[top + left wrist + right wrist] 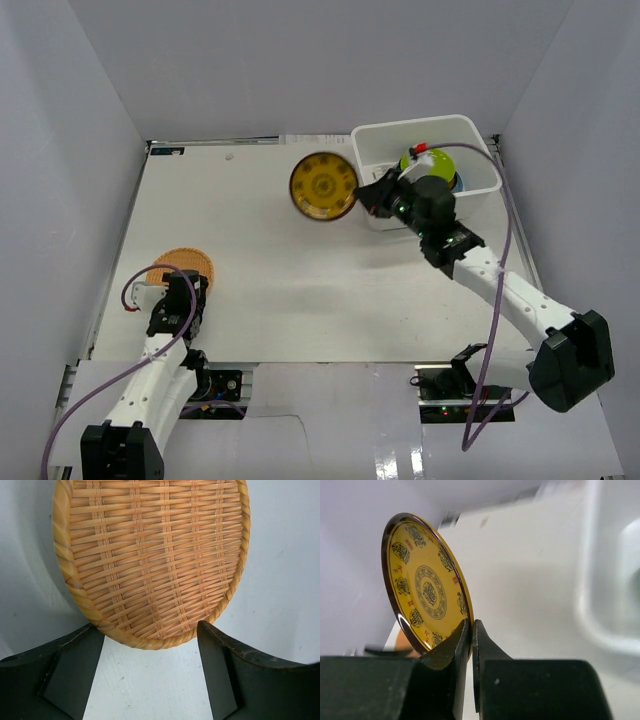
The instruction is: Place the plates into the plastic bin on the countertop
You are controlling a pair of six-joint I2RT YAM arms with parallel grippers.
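We see the right gripper (471, 627) pinching the rim of the patterned yellow plate (427, 592), just left of the plastic bin (372, 140) in the far right corner of the countertop (300, 290). The left gripper (149, 632) is spread, with the near rim of the woven-look orange plate (150, 555) between its fingers, by the left edge.

Countertop (300, 290) carries woven orange plate (176, 262), white bin (410, 124).

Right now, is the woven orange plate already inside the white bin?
No, the woven orange plate lies on the countertop by the left hand, far from the white bin.
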